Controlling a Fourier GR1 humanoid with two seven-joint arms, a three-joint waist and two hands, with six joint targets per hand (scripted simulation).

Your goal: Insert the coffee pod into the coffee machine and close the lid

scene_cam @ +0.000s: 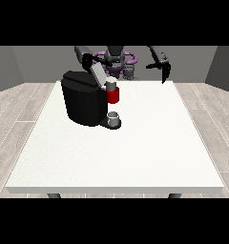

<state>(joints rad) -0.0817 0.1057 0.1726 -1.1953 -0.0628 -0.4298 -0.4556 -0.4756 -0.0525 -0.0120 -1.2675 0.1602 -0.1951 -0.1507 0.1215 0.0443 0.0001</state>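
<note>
you have the coffee machine (pixel 84 102) standing on the white table (pixel 135 152) toward the view's left, its lid (pixel 98 75) tilted up and open, a red collar below the brew head and a small grey cup (pixel 114 118) on its tray. a small pale cylinder at the top of that collar looks like the coffee pod (pixel 110 85), seemingly already seated in the opening, though you cannot be sure from here. judge the pod as light, rigid and smooth, likely to tip if nudged, so take it by its sides if it needs seating. the lid looks stiff and hinged; press on its free upper end rather than near the hinge. the hand at the view's left (pixel 88 60) hovers just above the raised lid, and you cannot tell how its fingers lie. the hand at the view's right (pixel 166 70) hangs well apart above the table's far edge, fingers pointing down and relaxed, holding nothing.
</note>
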